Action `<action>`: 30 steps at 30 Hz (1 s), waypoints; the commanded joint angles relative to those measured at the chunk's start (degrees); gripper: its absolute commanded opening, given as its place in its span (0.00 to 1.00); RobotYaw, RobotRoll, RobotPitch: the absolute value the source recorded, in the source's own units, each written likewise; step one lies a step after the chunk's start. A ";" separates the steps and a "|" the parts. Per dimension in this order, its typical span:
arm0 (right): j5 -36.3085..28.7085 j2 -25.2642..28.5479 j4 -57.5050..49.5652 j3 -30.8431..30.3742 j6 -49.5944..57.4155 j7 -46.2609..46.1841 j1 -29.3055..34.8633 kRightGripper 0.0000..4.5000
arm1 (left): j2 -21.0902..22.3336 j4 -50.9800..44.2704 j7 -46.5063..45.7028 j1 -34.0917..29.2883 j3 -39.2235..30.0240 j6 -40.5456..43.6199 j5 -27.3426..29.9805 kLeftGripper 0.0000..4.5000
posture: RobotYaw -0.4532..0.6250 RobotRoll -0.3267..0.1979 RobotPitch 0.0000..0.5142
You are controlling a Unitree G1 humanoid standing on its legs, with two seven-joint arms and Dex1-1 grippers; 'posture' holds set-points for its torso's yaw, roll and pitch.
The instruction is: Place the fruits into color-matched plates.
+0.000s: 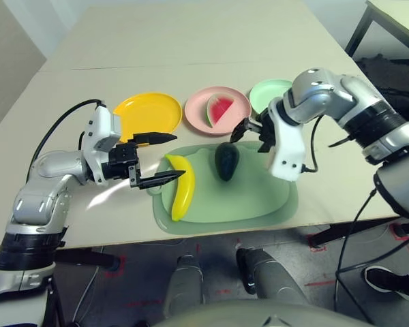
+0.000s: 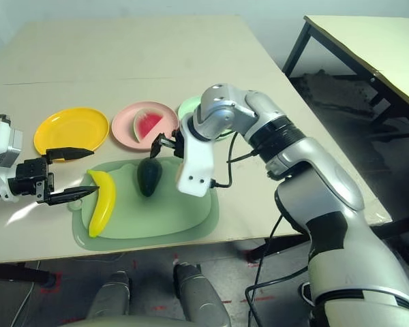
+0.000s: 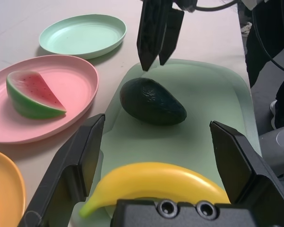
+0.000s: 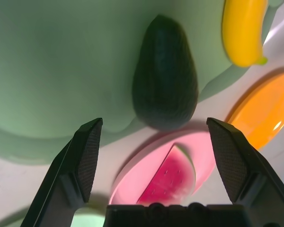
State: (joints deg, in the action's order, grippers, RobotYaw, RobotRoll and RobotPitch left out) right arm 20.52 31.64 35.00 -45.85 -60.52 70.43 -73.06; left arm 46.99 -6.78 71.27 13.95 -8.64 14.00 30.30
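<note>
On the tabletop (image 1: 191, 41) three plates sit in a row: yellow plate (image 1: 147, 112), pink plate (image 1: 199, 107) holding the watermelon wedge (image 1: 219, 110), and mint green plate (image 1: 266, 94). In front of them lies a green mat (image 1: 252, 197) carrying the banana (image 1: 182, 187) and the avocado (image 1: 226, 161). The left hand (image 1: 163, 158) is spread wide just beside the banana. The right hand (image 1: 249, 131) hangs by the avocado's far end, fingers parted.
</note>
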 commanded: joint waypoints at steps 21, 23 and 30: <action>5.51 -6.67 6.61 0.82 1.50 -2.36 0.54 0.99 | 0.81 -1.09 -0.38 -3.33 -0.11 -1.12 -0.71 1.00 | 0.44 0.62 0.34; 5.64 -6.96 6.70 0.77 1.59 -2.38 0.68 0.99 | 0.75 -1.48 -0.49 -3.84 -0.01 -1.17 -0.67 1.00 | 0.44 0.62 0.35; 5.35 -7.17 6.42 0.56 2.88 -1.51 1.46 0.95 | 0.69 -2.02 -0.85 -4.73 0.43 -1.93 -1.23 1.00 | 0.44 0.62 0.35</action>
State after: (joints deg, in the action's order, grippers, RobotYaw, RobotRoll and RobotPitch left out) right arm 25.69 24.78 41.65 -45.34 -57.85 68.24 -72.25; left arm 47.55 -7.84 70.35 9.80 -8.68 12.65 29.80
